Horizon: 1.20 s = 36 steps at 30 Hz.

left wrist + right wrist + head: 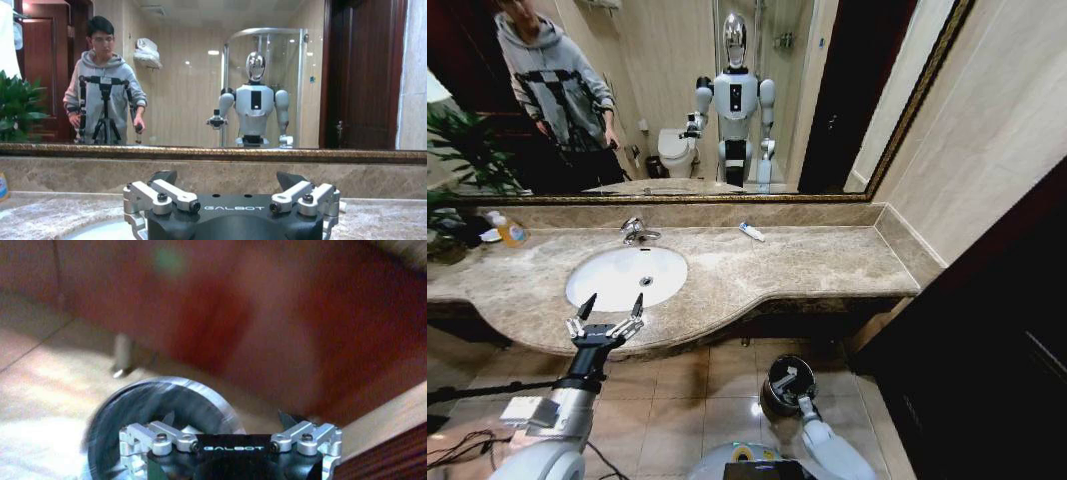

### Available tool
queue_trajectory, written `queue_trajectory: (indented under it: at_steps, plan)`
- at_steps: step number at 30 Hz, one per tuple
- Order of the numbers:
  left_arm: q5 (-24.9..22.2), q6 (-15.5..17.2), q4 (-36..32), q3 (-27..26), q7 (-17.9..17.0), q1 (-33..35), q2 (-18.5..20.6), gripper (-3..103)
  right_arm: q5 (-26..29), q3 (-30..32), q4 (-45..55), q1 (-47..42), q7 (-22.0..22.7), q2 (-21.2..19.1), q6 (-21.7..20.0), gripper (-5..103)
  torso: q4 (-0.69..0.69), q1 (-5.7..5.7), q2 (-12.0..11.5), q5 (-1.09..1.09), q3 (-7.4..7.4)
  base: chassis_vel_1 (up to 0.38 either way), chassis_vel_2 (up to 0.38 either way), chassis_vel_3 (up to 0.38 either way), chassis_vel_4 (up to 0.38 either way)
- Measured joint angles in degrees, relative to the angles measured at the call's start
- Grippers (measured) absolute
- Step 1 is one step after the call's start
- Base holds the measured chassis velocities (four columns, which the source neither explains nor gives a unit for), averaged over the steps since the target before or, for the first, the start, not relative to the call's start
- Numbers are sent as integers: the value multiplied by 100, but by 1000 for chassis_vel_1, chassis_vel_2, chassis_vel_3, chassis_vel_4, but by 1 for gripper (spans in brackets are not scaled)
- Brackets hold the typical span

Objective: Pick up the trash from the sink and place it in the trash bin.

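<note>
Lower right of the head view: my right pincer (788, 381), jaws spread empty, is hanging over the trash bin (772, 398), while my left pincer (613, 303), spread wide above the sink (626, 277) rim, is hanging well clear of the porcelain.

Beige marble countertop (807, 262) with a white oval sink (617, 275).
A small white tube (752, 232) lies far, right of the chrome faucet (635, 230); a pump bottle (511, 232) stands far left.

One sink (625, 277) sits in the desk (827, 262). Beside it: one tap (634, 231), one small white tube (751, 232), one pump bottle (510, 231) (orange liquid). One bin (772, 392) stands below.
</note>
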Motion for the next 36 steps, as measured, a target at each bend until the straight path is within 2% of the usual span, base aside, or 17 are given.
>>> queue_trajectory:
  at_steps: [2,3,4,7,8,10,11,15,16,19,23,27,31,32,35,36]
  plan:
    - [0,0,0,-1,-1,0,0,100,-559,426,630,-445,110,-202,274,100,0,-1,0,-1,0,0,0,0,0]
    - [0,0,0,0,0,0,0,100,-648,585,937,-652,114,-276,324,100,0,-1,0,-2,0,0,0,0,0]
    - [0,0,0,0,0,0,0,100,-648,585,937,-652,114,-276,324,100,0,-1,0,-2,0,0,0,0,0]
    - [0,0,0,0,0,0,0,100,-560,1133,2481,-1497,-100,-439,210,100,-3,-1,0,0,0,0,0,0,0]
    - [0,0,0,0,0,0,0,100,-560,1133,2481,-1497,-100,-439,210,100,-3,-1,0,0,0,0,0,0,0]
    - [0,0,0,0,0,0,0,100,-545,1557,3752,-2066,-394,-393,73,100,-2,-1,1,-2,-1,0,0,0,0]
    - [0,0,0,0,0,0,0,100,-545,1557,3752,-2066,-394,-393,73,100,-2,-1,1,-2,-1,0,0,0,0]
    - [0,0,0,-1,-1,0,0,100,-651,1744,5550,-2828,-584,-434,-131,100,-1,-1,1,-2,-1,0,0,0,0]
    - [0,0,0,-1,-1,0,0,100,-651,1744,5550,-2828,-584,-434,-131,100,-1,-1,1,-2,-1,0,0,0,0]
    - [0,0,0,0,0,0,0,100,-642,1710,6658,-3042,-688,-443,-438,100,-2,-1,1,-2,-1,0,0,0,0]
    - [0,0,0,0,0,0,0,100,-571,1613,7107,-2982,-793,-597,-499,100,-1,-1,1,-2,0,0,0,0,0]
    - [0,0,0,0,0,0,0,100,-212,1460,7468,-2770,-985,-914,-554,100,-1,1,1,-2,0,0,0,0,0]
    - [0,0,0,0,0,0,0,100,693,1114,7816,-2094,-1194,-1250,-1203,100,0,1,1,-2,0,0,0,0,0]
    - [0,0,0,0,0,0,0,100,693,1114,7816,-2094,-1194,-1250,-1203,100,0,1,1,-2,0,0,0,0,0]
    - [0,0,0,0,0,0,0,100,1523,799,7726,-1578,-1348,-1629,-1609,100,-1,1,0,-2,1,0,0,0,0]
    - [0,0,0,0,0,0,0,100,1523,799,7726,-1578,-1348,-1629,-1609,100,-1,1,0,-2,1,0,0,0,0]
